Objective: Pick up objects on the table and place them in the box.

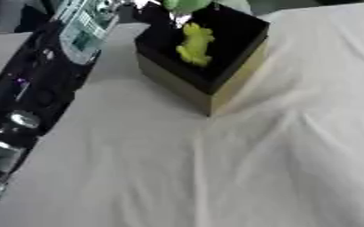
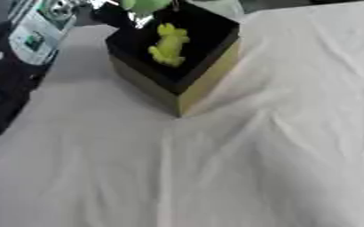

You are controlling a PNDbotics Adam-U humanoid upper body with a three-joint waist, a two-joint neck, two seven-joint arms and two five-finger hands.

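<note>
A yellow-green toy (image 1: pixel 194 44) lies inside the black-lined box (image 1: pixel 224 84); the left hand is raised above the table.

You have the open black-lined cardboard box (image 1: pixel 216 84) toward the far side of the white-clothed table (image 1: pixel 216 177). Inside it lies the yellow-green toy figure (image 1: pixel 194 44). The robot's black and silver left arm (image 1: pixel 29 88) runs along the table's left edge.
</note>
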